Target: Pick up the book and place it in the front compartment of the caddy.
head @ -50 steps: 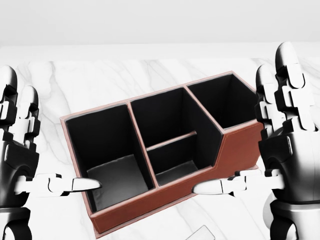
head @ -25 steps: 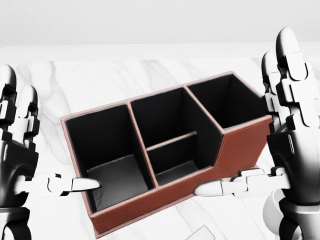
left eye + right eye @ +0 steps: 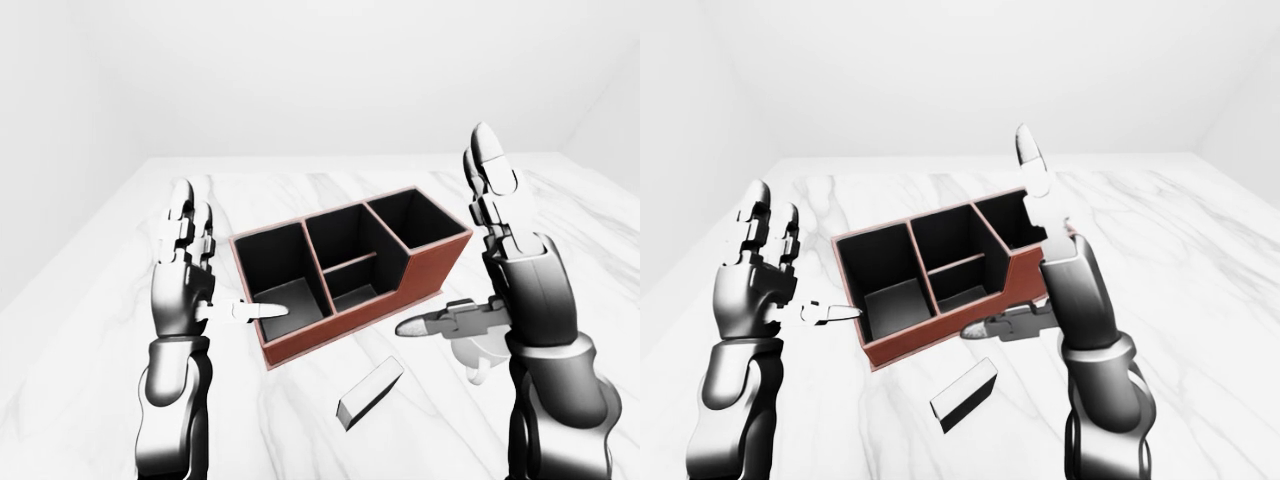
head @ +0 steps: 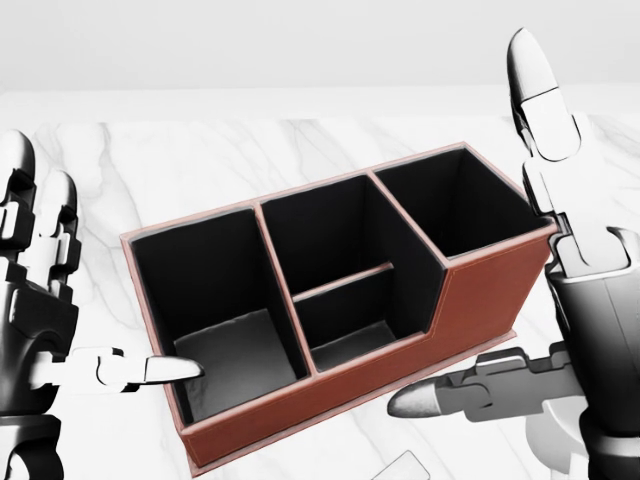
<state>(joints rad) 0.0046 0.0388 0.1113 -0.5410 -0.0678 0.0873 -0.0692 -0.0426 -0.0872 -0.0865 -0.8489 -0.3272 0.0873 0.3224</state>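
The book (image 3: 370, 391) lay flat on the marble desk (image 3: 100, 330), just below the caddy (image 3: 430, 266) in the left-eye view and apart from its wall, untouched by either robot hand. My right robot hand (image 3: 500, 290) hung spread and empty above and to the right of it, my left robot hand (image 3: 190, 290) likewise spread beside the caddy's left end (thumb poking over the rim). I judged the risk to be my right thumb or palm knocking the caddy askew as I reached down, or a flat, thin book skidding across the slick marble instead of lifting.
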